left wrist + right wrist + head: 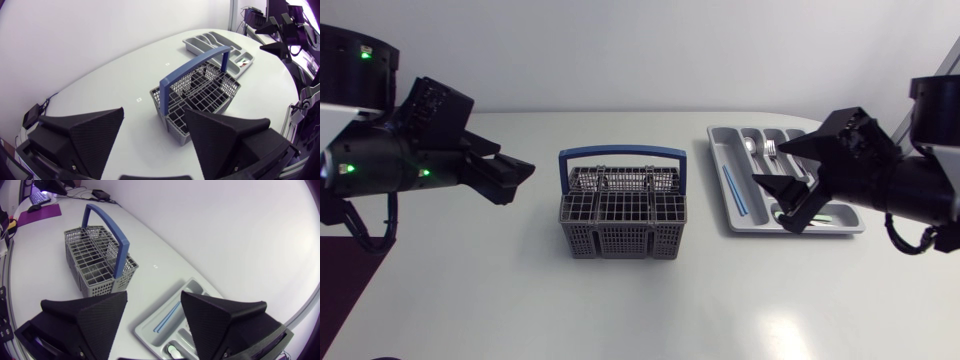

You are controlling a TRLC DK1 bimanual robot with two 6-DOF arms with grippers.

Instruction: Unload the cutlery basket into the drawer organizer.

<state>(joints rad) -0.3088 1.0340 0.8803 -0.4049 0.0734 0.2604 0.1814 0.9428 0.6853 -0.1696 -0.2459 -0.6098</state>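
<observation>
The left gripper hangs above the table, well apart from the basket, with its fingers spread and nothing between them. The grey cutlery basket with a blue handle stands upright at the table's centre; its contents cannot be made out. The drawer organizer lies beside it and holds a thin blue item, what appear to be forks, and a green-marked piece. The right gripper hangs over the organizer, fingers apart and holding nothing.
</observation>
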